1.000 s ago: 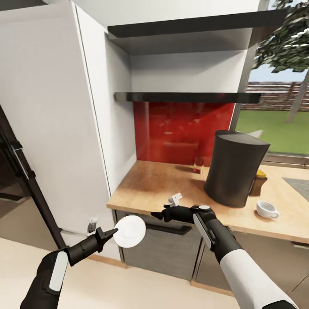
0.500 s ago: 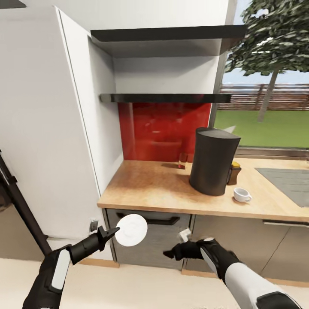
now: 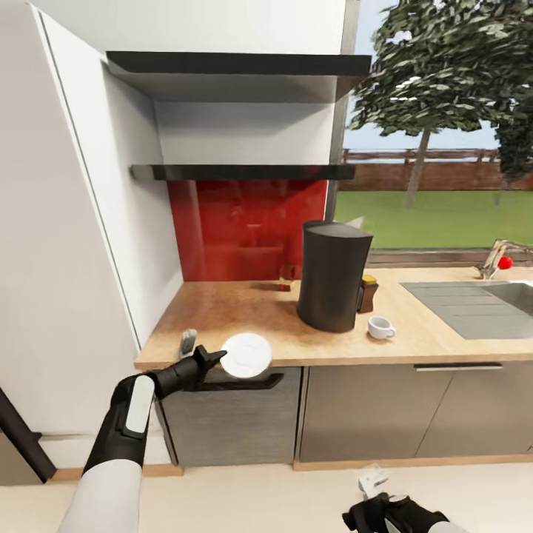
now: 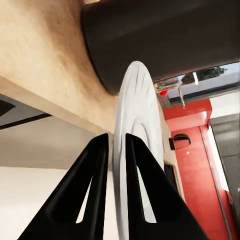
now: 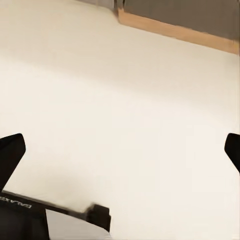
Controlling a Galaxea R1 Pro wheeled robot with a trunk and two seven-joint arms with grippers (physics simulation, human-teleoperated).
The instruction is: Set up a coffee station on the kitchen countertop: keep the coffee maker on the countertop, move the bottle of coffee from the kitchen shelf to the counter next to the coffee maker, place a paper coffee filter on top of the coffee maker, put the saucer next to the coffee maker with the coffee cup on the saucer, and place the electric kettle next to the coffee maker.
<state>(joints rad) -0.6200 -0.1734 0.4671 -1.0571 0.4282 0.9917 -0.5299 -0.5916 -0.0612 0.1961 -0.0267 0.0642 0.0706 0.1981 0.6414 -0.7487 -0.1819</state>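
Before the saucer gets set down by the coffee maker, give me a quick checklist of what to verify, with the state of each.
1. Saucer gripped: ok. The left tool is shut on its rim, holding it edge-on between both fingers.
2. Saucer at the countertop: ok. It hangs at the front edge.
3. Bare landing spot beside the coffee maker: ok. Bare wood lies to its left and front.
4. Coffee cup within reach for afterwards: ok. It stands upright on the counter, right of the coffee maker.
5. Right tool free: ok. It is open, low over the floor, holding nothing.
6. Saucer level for placing: not ok. It is tilted, face toward the camera.
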